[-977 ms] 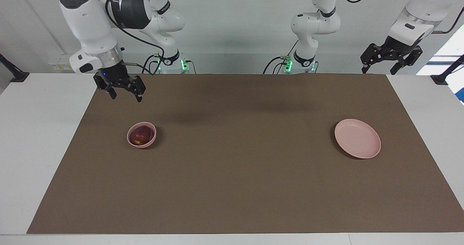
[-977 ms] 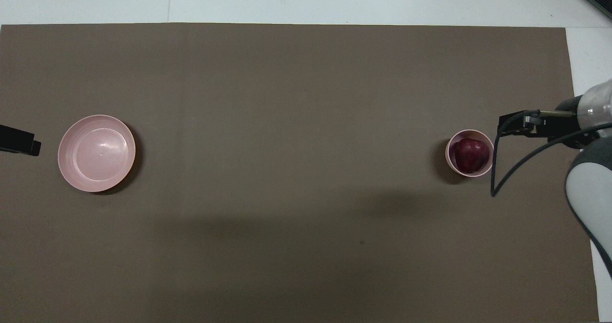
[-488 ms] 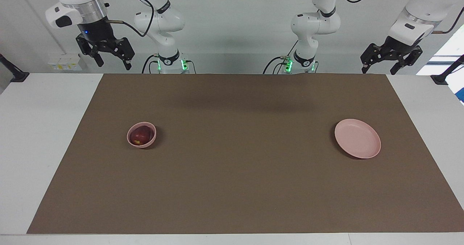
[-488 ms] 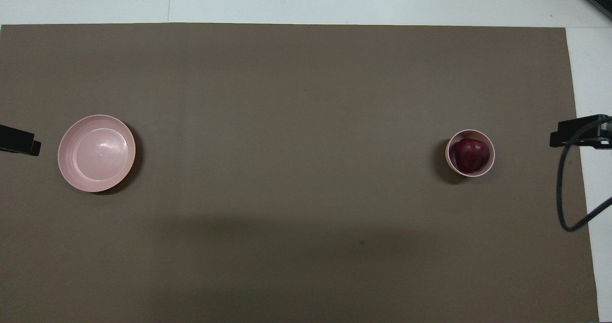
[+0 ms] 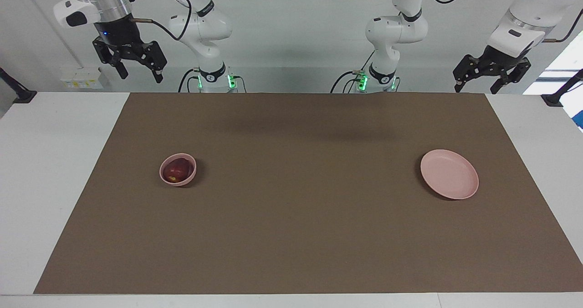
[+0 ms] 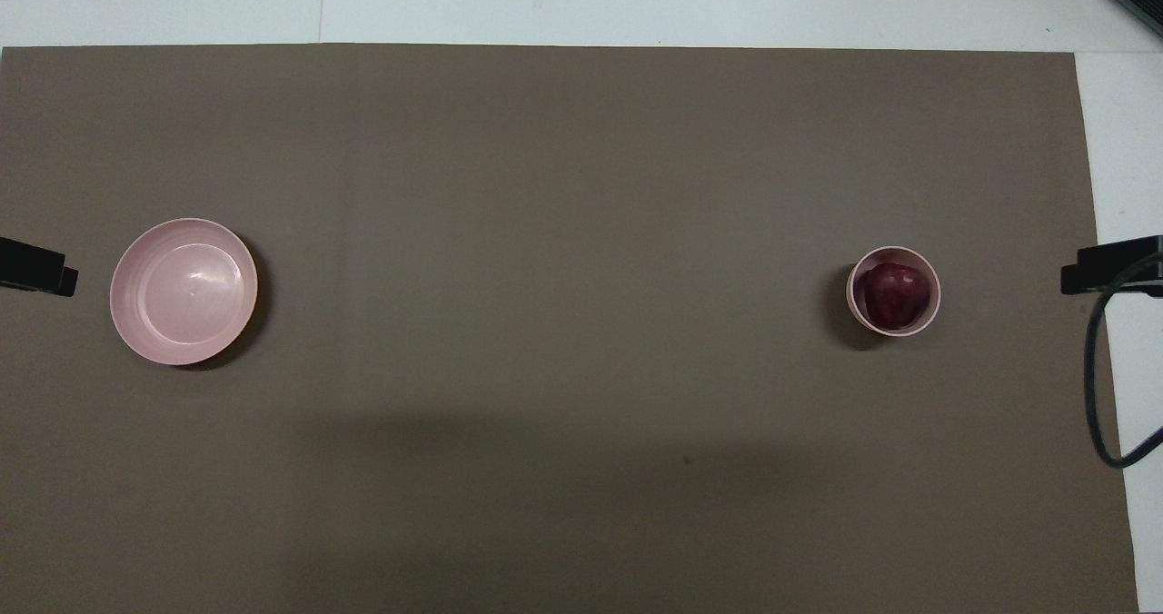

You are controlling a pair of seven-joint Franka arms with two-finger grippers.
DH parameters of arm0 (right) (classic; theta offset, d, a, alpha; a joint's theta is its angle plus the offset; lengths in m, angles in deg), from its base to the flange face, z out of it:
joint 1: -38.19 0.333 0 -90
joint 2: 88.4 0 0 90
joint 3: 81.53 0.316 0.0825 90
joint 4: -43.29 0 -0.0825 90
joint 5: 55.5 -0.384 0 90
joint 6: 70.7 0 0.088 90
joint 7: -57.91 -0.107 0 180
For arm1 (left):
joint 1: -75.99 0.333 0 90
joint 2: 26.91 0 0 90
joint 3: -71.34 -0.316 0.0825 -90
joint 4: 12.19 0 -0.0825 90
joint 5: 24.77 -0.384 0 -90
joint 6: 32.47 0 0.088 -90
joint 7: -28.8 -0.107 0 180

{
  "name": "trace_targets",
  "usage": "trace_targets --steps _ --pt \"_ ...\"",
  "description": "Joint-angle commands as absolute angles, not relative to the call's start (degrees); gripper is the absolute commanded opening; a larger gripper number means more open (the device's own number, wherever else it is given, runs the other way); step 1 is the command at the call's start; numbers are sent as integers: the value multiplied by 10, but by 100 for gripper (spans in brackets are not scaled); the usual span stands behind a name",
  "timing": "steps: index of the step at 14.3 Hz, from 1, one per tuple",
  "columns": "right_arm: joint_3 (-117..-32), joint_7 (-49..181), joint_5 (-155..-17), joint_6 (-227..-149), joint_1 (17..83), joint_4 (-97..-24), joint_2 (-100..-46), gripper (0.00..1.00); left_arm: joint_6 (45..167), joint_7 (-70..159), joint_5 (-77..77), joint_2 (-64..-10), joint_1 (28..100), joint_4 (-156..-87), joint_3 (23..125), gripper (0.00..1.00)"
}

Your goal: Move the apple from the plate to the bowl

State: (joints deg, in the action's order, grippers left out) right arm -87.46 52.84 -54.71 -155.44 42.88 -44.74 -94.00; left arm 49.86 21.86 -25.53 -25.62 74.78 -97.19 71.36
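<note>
Now right end effector [image 5: 138, 71] has risen from bowl [image 5: 178, 170].

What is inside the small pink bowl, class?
The apple sits inside the bowl, filling most of it. The bowl's floor under the apple is covered, so not visible.

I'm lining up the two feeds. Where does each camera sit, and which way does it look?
Facing view: high across the table, looking at both arms; right claw and left claw hang raised and open.
Overhead view: above the robots' end, looking steeply down; only dark claw tips show at the edges.
Both show the apple in the bowl, and the bare plate.
</note>
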Motion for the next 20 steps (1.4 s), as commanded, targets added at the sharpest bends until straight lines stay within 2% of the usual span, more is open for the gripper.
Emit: trace_targets --steps 1,20 --pt "-871 547 -542 -1540 424 -446 -943 100 488 219 -249 -258 754 -965 717 100" --pt "-871 566 -536 -1535 424 -451 -946 100 454 241 -235 -244 745 -957 720 100"
